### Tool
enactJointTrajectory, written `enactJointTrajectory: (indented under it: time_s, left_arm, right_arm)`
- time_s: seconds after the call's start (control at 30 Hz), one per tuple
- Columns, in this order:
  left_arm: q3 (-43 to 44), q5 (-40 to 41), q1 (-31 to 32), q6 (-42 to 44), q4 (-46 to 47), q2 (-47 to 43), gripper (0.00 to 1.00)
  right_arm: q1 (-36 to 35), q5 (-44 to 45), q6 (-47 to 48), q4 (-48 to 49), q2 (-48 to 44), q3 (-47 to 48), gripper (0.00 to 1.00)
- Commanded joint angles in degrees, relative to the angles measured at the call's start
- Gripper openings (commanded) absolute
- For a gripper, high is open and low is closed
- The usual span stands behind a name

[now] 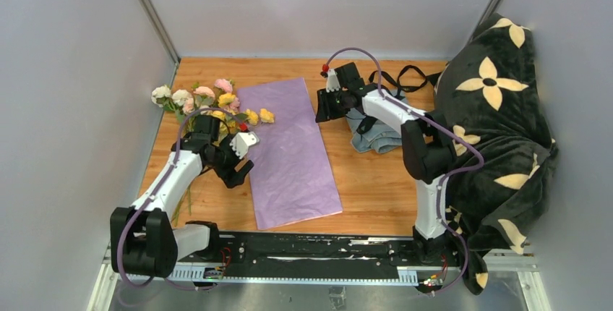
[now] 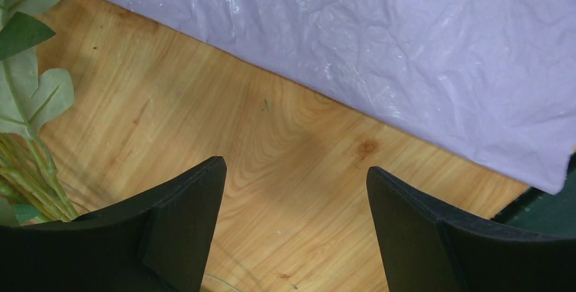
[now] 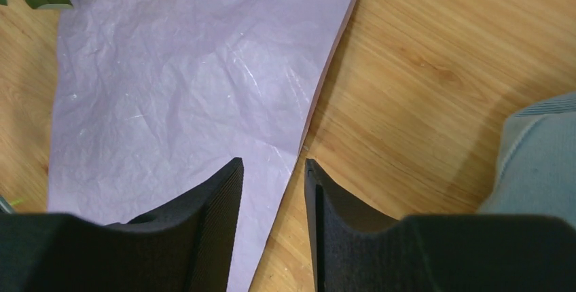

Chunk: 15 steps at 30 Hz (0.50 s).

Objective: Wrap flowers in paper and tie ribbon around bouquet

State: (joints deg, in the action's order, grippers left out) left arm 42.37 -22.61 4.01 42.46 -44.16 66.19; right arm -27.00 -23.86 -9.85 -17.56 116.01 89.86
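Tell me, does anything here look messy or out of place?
A black flower-print blanket slumps over the table's right edge, crowding the right arm. A grey-blue cloth lies crumpled beside it. The purple paper lies flat.

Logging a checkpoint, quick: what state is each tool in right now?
Left tool: open, holding nothing.
Right tool: open with a narrow gap, holding nothing, above the edge of the paper.

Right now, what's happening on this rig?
Early stage: nothing is wrapped yet. The paper lies flat, purple side up, with the flowers along its left edge, a few blooms overlapping its far corner. The left gripper hovers open over the table between stems and paper, holding nothing. The right gripper, jaws partly closed, sits over the paper's right edge without pinching it.
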Motion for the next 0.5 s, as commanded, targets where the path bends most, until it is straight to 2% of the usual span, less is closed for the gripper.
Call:
enactJointTrajectory:
  time_s: [0.0, 0.2, 0.47]
  left_arm:
    - [-1.29, 5.19, 1.21, 0.12, 6.63, 3.13, 0.84]
    - [-2.41, 4.16, 1.98, -0.62, 9.64, 5.05, 0.83]
    - [-3.4, 3.57, 2.58, -1.66, 12.79, 5.81, 0.83]
  right_arm:
    - [-0.46, -3.42, -2.94, -3.08, 5.4, 5.41, 0.45]
    - [-0.47, -4.97, -4.58, -3.65, 12.11, 11.24, 0.46]
    - [-0.48, -7.39, -6.16, -2.92, 15.33, 12.55, 0.45]
